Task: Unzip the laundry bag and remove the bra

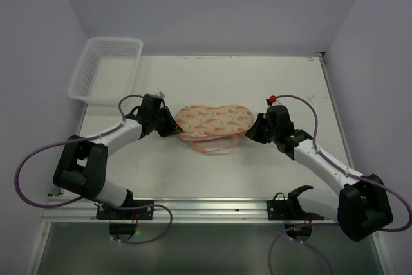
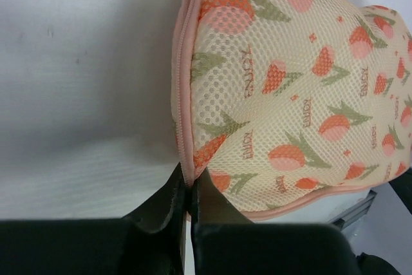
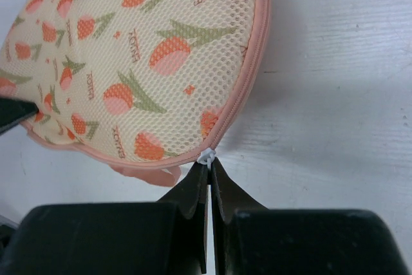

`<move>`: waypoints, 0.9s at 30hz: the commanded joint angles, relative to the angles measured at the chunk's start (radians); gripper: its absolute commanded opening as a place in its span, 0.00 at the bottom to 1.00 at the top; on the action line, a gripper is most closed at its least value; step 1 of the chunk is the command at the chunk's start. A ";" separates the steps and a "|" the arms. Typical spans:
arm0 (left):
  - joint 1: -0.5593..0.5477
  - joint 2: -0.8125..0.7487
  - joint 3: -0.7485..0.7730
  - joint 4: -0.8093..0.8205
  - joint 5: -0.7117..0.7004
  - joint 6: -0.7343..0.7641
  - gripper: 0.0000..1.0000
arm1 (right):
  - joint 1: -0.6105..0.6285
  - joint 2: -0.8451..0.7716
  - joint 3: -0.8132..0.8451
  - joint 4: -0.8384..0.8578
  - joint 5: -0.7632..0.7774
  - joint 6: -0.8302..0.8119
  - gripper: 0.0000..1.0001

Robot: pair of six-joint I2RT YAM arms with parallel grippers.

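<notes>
Tightly, left tool [image 2: 192, 186] and right tool [image 3: 210, 169] pinch opposite laundry bag [image 1: 215, 121] edges.

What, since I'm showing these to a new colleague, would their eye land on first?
The tulip-printed laundry bag lying mid-table, zipped shut, with an arm at each end. The left gripper is pinched on its pink edge trim at the left end, and the right gripper is shut on the white zipper pull at the right end. A white lattice basket sits at the far-left corner.
</notes>
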 commanded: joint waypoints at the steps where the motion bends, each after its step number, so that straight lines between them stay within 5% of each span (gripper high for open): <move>1: 0.049 0.071 0.147 -0.078 -0.078 0.158 0.00 | -0.021 -0.032 0.025 -0.084 0.048 -0.035 0.00; 4: 0.049 0.237 0.320 -0.103 -0.039 0.195 0.01 | -0.015 -0.043 -0.004 -0.029 -0.070 -0.032 0.00; 7: 0.049 0.338 0.502 -0.103 0.008 0.205 0.15 | 0.021 -0.028 -0.024 0.019 -0.130 -0.011 0.00; 14: 0.047 0.500 0.663 -0.081 0.184 0.132 0.89 | 0.180 0.087 -0.009 0.140 -0.185 0.092 0.00; 18: 0.046 0.380 0.500 -0.023 0.202 0.020 1.00 | 0.240 0.179 0.037 0.252 -0.228 0.134 0.00; 27: -0.061 0.030 0.068 0.155 0.160 -0.207 1.00 | 0.318 0.351 0.187 0.297 -0.239 0.112 0.00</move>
